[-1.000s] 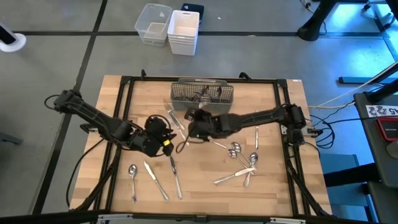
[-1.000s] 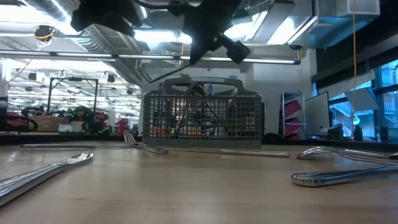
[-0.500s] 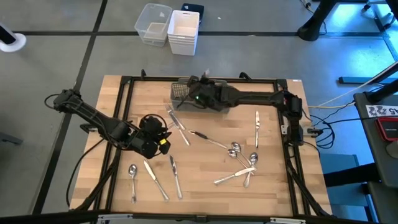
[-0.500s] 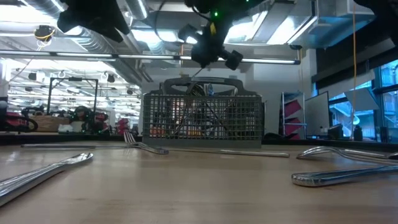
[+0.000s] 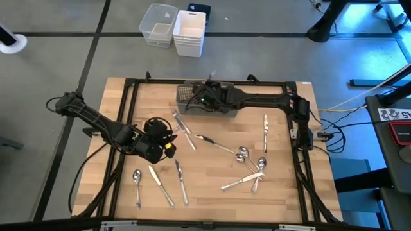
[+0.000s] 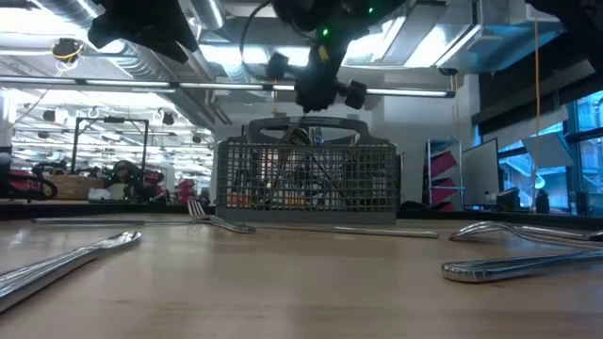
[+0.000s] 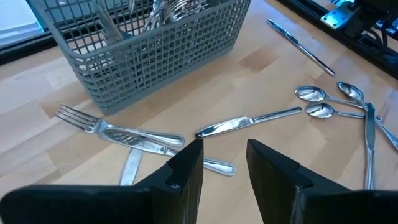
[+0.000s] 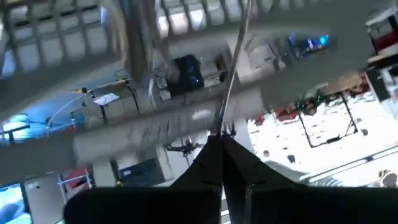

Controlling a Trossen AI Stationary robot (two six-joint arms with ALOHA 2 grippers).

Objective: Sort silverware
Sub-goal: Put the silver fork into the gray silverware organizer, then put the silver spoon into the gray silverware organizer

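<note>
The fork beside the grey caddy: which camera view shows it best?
The left wrist view: the fork lies close, tines plain, near the caddy. The high view shows it small; the low view shows it edge-on; the right wrist view does not show it.

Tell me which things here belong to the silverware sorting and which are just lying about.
Job: shiny silver metal spoons, forks and knives on the wooden table; grey wire-mesh caddy with silverware inside.
Lying about: clear plastic tub, white stacked bins on the floor.
</note>
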